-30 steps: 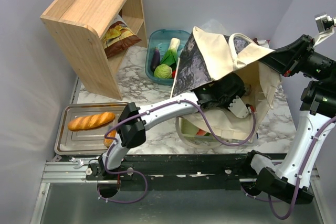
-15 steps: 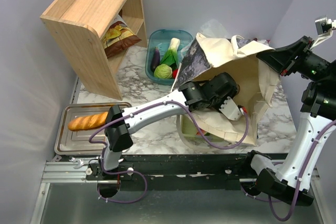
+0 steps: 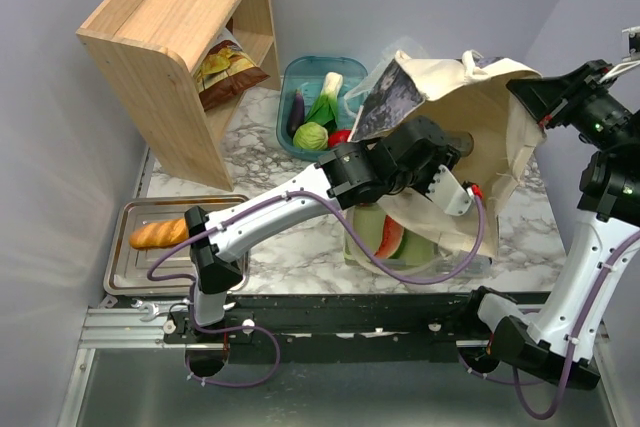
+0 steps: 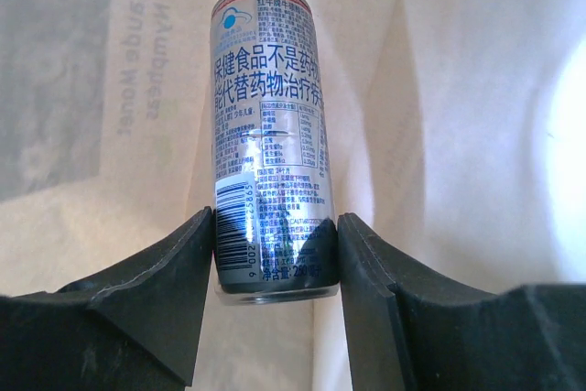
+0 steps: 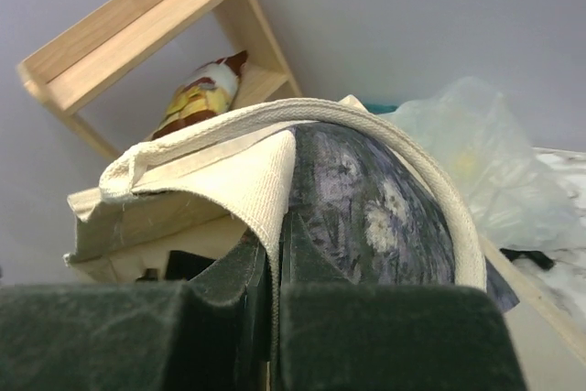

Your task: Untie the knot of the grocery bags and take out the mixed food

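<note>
Broadly, a boxy pale-wood shelf (image 3: 170, 37) fills the upper left of the overhead view. Right of centre, a cream canvas tote (image 3: 490, 137) with a dark printed panel gapes open, woven and creased. The right gripper (image 5: 275, 258) is clenched on its hemmed rim at the upper right of that view. Behind the tote a thin, crinkly plastic grocery bag (image 3: 400, 52) peeks out, mostly hidden. Below the tote stands a clear tub (image 3: 425, 267), partly draped by cloth, with a red-and-green watermelon wedge (image 3: 388, 239) inside. At the tote's mouth the left gripper (image 4: 275, 226) grasps a slim, glossy blue-silver can (image 4: 265, 125) by its near end, fine print running up the cylinder. From overhead the can cannot be made out.
</note>
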Controlling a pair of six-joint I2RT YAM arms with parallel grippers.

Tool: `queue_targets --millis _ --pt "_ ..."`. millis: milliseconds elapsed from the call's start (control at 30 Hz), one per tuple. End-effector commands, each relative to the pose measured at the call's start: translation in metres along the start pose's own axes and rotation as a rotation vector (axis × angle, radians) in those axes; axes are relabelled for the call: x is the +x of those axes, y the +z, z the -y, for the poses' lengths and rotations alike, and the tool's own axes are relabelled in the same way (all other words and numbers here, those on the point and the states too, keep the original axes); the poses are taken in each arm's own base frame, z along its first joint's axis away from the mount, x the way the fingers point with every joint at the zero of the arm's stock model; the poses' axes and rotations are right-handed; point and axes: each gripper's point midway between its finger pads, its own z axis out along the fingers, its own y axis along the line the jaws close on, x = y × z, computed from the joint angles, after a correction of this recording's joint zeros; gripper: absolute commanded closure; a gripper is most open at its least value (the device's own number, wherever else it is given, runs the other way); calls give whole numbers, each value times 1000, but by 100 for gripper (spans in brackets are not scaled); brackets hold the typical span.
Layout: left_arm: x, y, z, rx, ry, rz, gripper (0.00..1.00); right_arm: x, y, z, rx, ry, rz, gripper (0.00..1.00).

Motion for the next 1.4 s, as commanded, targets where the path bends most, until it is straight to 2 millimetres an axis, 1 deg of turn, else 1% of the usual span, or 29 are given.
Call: queue_targets --millis 0,67,233,300,367,433,533,567,633,733,833,867,933,967,1000,1033,1067,1100,1200,1233,1267,1300,1333,1367 --pt "-28 -44 -51 -155 -89 140 100 -26 -1 25 175 -48 93 99" --pt "-33 -51 -60 -182 -102 162 100 -30 -2 36 231 -42 108 99" --pt "-42 -60 -75 -226 -119 196 100 -38 -6 63 369 -36 129 99" --pt "-45 -62 -80 -241 -129 209 100 -38 -9 79 449 -37 135 99" --pt "-47 -61 -84 -251 -132 217 100 -37 -16 100 551 -36 140 99" --pt "-50 -61 -84 -250 -136 227 100 -33 -21 118 633 -37 126 99" --pt "-52 -60 -82 -241 -147 240 100 -13 -25 149 729 -32 57 99" --pt "-52 -59 -81 -236 -151 243 100 -2 -27 162 766 -21 24 99" --pt "-53 -59 -79 -229 -160 253 100 19 -28 179 802 -10 -42 99" --pt "-53 -56 -78 -222 -169 257 100 47 -28 201 833 10 -133 99" --pt "-52 -54 -77 -218 -177 259 100 62 -34 224 905 11 -194 99" --pt "-53 -54 -77 -216 -181 261 100 65 -37 231 933 -5 -210 92" --pt "-50 -54 -76 -214 -192 258 100 68 -42 240 965 -47 -234 60" --pt "-48 -54 -76 -213 -200 257 100 66 -43 240 964 -61 -233 40" --pt "-47 -54 -76 -211 -208 256 100 65 -39 234 921 -79 -237 28" --pt "-45 -53 -76 -210 -215 254 100 63 -32 223 856 -93 -235 19" --pt "-44 -53 -76 -210 -221 252 100 59 -27 212 799 -103 -226 15" --pt "-42 -52 -75 -208 -226 251 100 55 -19 197 718 -110 -219 11" --pt "-37 -48 -74 -206 -246 246 100 41 -3 155 525 -95 -213 6" --pt "-33 -46 -74 -206 -260 244 100 36 4 134 420 -93 -218 5" --pt "-30 -43 -74 -207 -272 242 100 34 7 120 343 -119 -233 4" --pt "-26 -41 -76 -211 -289 236 100 31 10 101 246 -151 -238 3" --pt "-22 -41 -79 -216 -303 235 100 34 10 88 172 -169 -252 3" --pt "-18 -39 -80 -217 -319 234 100 37 9 79 116 -211 -266 3"
